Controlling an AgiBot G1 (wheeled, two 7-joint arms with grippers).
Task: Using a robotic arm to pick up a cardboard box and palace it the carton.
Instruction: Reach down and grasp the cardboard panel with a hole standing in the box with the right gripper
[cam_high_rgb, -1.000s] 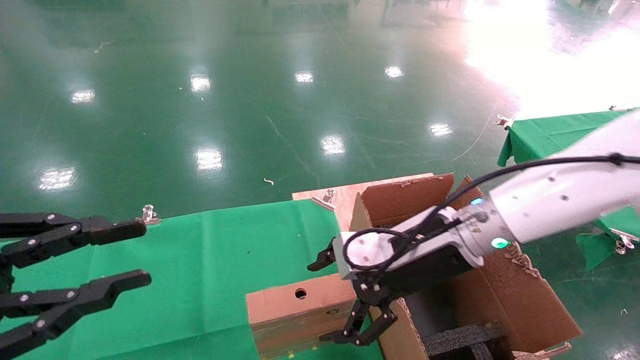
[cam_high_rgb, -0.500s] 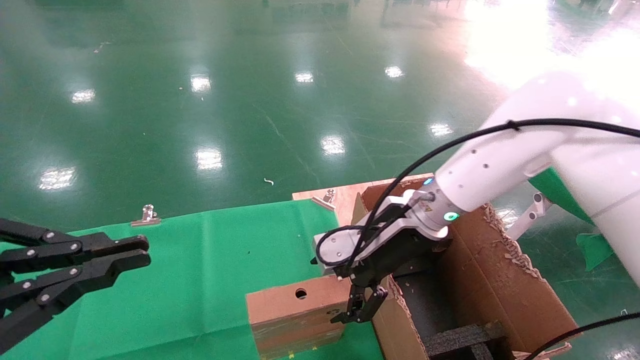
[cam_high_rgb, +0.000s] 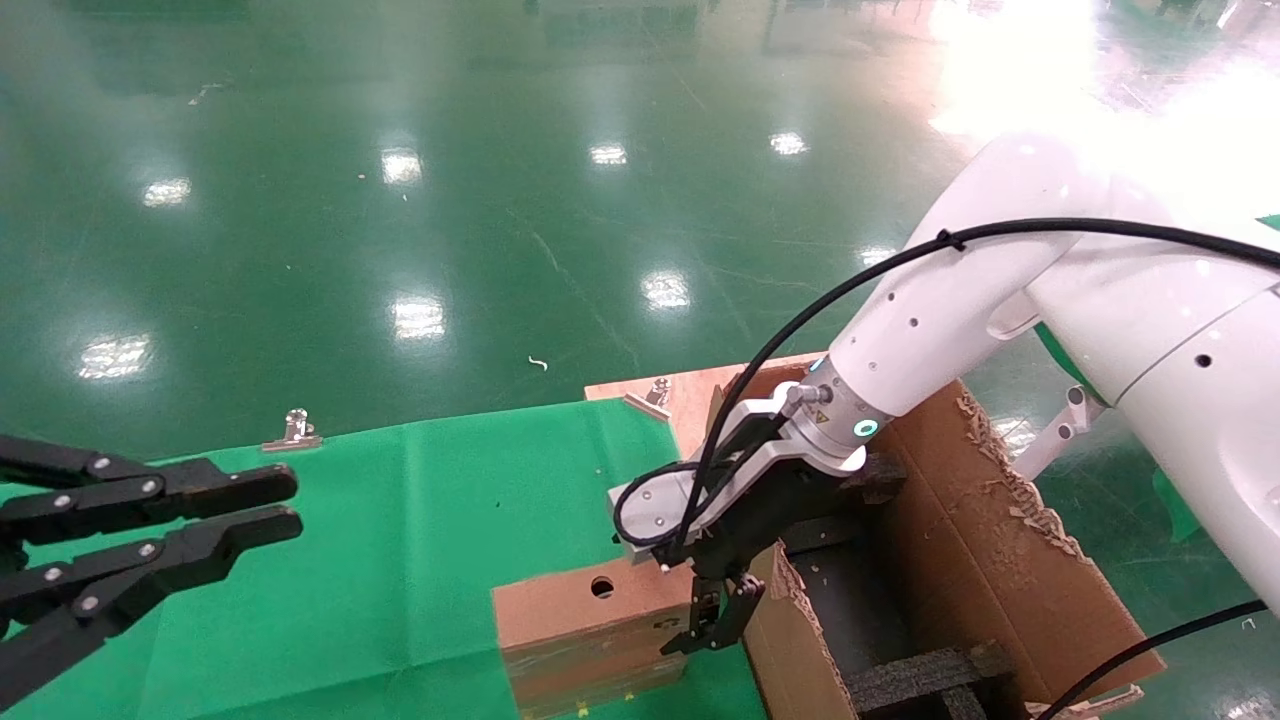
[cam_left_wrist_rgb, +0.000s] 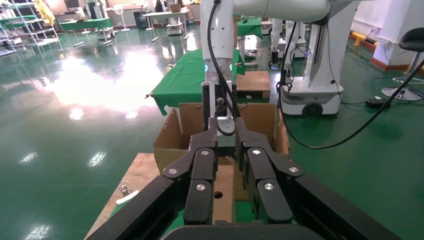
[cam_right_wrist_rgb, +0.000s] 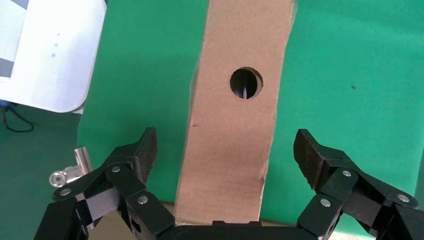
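Robotic arm (cam_high_rgb: 1000, 310) reaches down from 2 o'clock, right gripper (cam_high_rgb: 718, 622) poised over right end of cardboard box (cam_high_rgb: 590, 625), fingers (cam_right_wrist_rgb: 137, 157) spread wide, straddling box's narrow holed face, not touching. Box stands on green cloth (cam_high_rgb: 420, 520), just beside carton (cam_high_rgb: 980, 560) at its 3 o'clock. Left gripper (cam_high_rgb: 270, 510) idles at 9 o'clock, fingers narrow, holding nothing.
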